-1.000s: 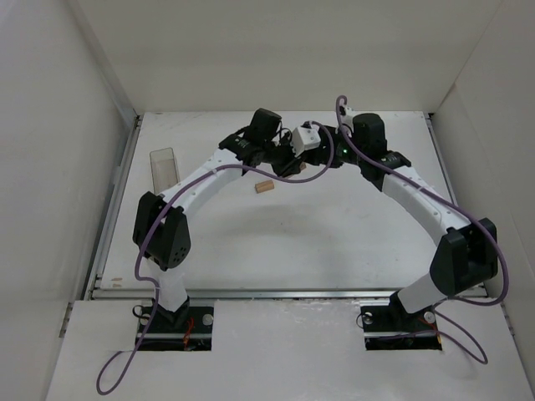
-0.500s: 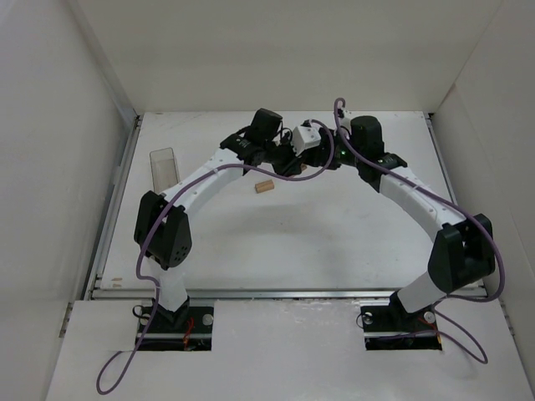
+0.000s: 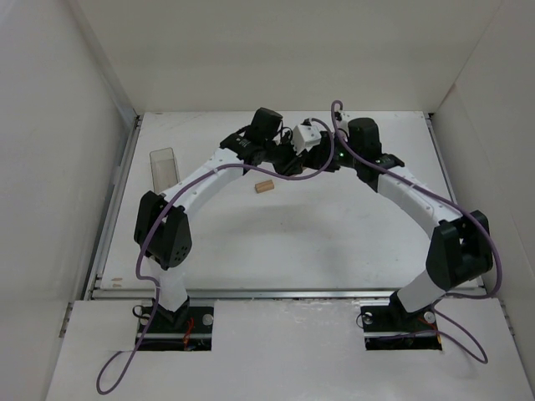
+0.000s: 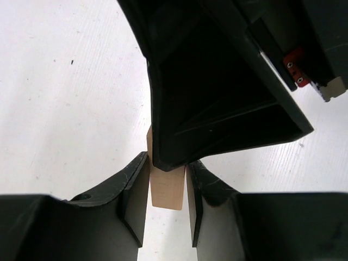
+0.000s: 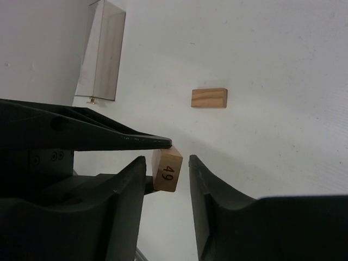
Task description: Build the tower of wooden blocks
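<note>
Clear container [image 3: 164,164] on white table [image 3: 334,234]

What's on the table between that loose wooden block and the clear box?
Nothing: the right wrist view shows bare table between block and box. From above, the left arm hangs over it.

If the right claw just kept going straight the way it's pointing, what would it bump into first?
The right gripper would first meet the wood block marked 49, which sits between its fingers and is clamped by the left gripper. Beyond it, probably bare table; depth is unclear.
</note>
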You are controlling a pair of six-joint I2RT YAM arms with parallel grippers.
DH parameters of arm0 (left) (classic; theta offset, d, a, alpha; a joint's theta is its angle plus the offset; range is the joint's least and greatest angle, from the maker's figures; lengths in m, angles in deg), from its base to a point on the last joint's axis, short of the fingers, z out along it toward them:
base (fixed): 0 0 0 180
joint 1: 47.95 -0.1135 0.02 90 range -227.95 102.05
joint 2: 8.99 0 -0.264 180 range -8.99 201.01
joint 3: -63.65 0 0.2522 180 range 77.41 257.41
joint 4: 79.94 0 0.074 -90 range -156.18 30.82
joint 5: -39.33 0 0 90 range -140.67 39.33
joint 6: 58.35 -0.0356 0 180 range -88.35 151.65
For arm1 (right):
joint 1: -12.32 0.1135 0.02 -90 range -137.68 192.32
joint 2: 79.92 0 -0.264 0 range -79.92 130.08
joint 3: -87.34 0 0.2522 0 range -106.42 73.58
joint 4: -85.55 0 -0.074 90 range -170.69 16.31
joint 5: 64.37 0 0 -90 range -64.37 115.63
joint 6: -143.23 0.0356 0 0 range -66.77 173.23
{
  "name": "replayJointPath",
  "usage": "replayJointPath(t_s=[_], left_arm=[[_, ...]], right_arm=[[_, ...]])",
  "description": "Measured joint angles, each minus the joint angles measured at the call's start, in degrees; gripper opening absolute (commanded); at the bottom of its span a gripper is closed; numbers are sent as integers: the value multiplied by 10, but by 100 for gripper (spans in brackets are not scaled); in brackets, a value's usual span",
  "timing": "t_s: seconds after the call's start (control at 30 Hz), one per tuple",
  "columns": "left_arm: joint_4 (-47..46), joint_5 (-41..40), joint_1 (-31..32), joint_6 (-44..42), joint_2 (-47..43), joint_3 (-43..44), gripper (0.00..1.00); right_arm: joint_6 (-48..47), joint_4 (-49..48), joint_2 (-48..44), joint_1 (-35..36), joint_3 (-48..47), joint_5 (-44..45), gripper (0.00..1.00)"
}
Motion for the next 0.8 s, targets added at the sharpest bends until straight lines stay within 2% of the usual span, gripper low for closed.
replayJointPath(t_s=[0.1,0.23,0.27,0.3,0.33,0.4,0.43,0.6,0.8], left_arm=[[0,0,0,0,0,0,0],[5,-9,0,0,0,0,0],[6,-11,0,0,0,0,0],[7,-14,0,2,0,0,34],[6,-19,0,2,0,0,56],[1,-31,2,5,0,0,95],[-1,-39,2,8,0,0,100],[0,-102,3,22,-3,-9,100],[6,-158,-41,24,-86,-129,100]], right_arm=[[1,-3,7,0,0,-9,33],[14,-9,19,1,0,-16,0],[15,-10,20,1,0,-14,0],[17,-10,20,2,0,-12,0],[17,-10,20,3,0,-8,0],[12,7,20,11,-4,17,0],[11,21,21,17,-7,37,0],[2,122,40,66,-66,235,0],[-1,202,101,120,-113,448,0]])
